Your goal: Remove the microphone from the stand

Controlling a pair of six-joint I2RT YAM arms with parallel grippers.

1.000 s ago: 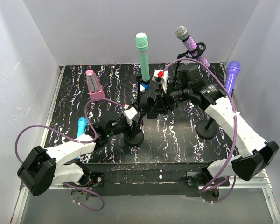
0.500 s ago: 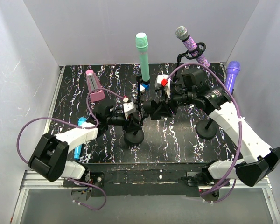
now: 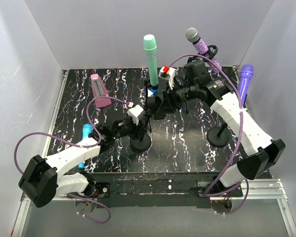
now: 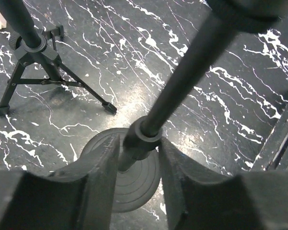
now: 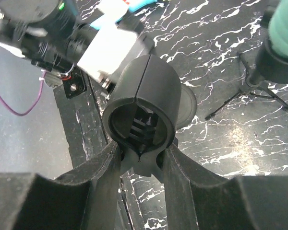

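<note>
A black stand with a round base (image 3: 140, 143) rises mid-table. My left gripper (image 3: 138, 124) is shut on its pole partway up, the fingers at a collar (image 4: 141, 139) well above the base (image 4: 129, 187). My right gripper (image 3: 155, 104) is shut on the stem of the stand's black clip (image 5: 141, 103). The clip's ring is empty. A blue microphone (image 3: 86, 132) lies on the table to the left, beside my left arm. A green microphone (image 3: 150, 49) stands upright in a tripod stand (image 4: 36, 67) behind.
A silver-headed purple microphone (image 3: 200, 45) sits tilted in a third stand at the back right. A purple microphone (image 3: 245, 76) is by the right wall. A pink one (image 3: 99, 90) lies at the back left. White walls enclose the marbled black table.
My left gripper's jaws have closed in on the stand's pole. My right gripper has shifted a little back with the clip. The stand's base stays in place.
</note>
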